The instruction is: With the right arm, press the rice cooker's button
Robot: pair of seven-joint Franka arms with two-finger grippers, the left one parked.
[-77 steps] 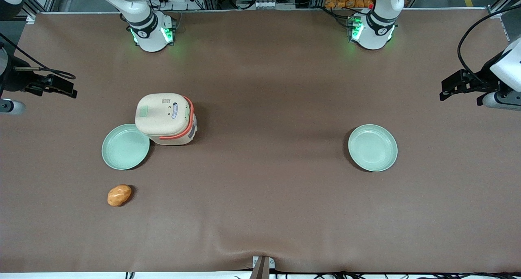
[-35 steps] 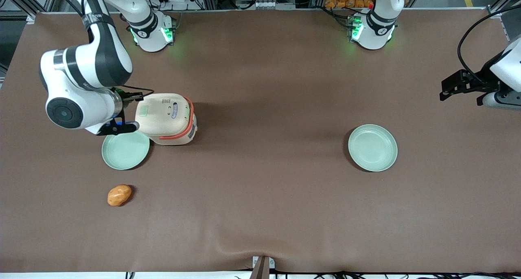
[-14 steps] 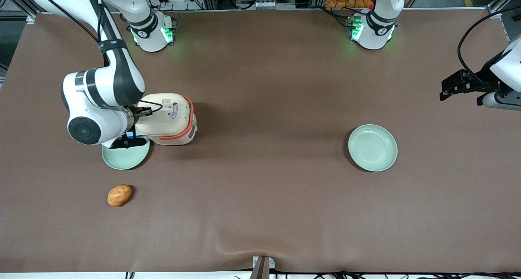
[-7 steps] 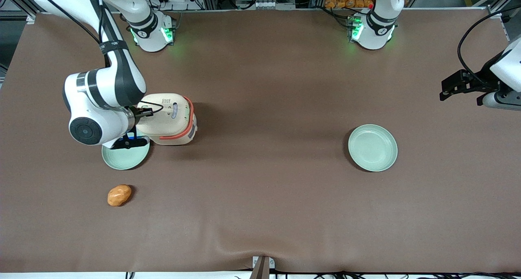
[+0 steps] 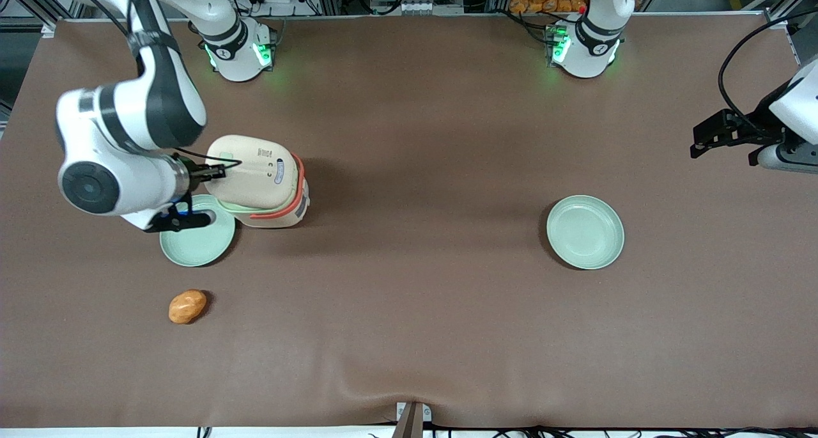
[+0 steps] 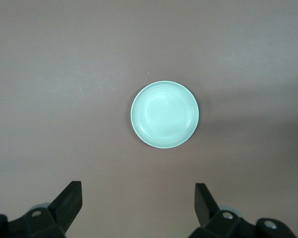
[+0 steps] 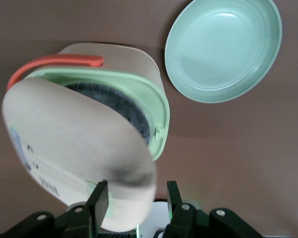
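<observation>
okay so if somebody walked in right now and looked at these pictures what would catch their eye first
Probably the rice cooker toward the working arm's end of the table: its cream lid stands popped open, showing the pale green rim and dark pot. The right arm hangs beside it, its open claw at the lid's edge. A green plate lies beside the cooker, nearer the front camera.

We find the rice cooker (image 5: 263, 183) standing on the counter (image 5: 422, 310) toward the working arm's end, its lid (image 5: 249, 169) tilted up over the pot (image 7: 120, 104). A plate (image 5: 197, 233) lies just beside its base, nearer the front camera. The gripper (image 7: 136, 207) hangs at the lid's raised edge, above that plate. A bread roll (image 5: 187, 306) lies nearer still. A second plate (image 5: 585, 231) sits toward the parked arm's end.
</observation>
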